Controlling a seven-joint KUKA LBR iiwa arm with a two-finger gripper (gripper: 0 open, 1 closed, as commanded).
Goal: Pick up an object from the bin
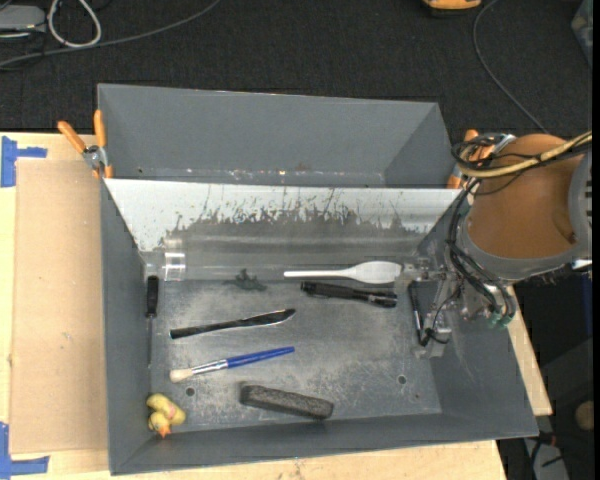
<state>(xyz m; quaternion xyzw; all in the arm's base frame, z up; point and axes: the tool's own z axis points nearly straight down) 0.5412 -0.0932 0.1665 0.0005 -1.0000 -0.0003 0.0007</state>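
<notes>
Spoon (352, 271), white, lies at the back of the bin (360, 378) floor, bowl toward the right; black tool (348, 291) just in front. Gripper (430, 336) low at the floor's right side, near both, nothing seen held; open or closed, cannot tell. Advice: centre over one handle, clear of its neighbour, before closing.

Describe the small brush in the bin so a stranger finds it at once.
Look in the grey metal bin, at the left half of its floor. Between the black knife and the dark grey bar lies the brush. It alone has a blue handle and pale bristles at its left end.
</notes>
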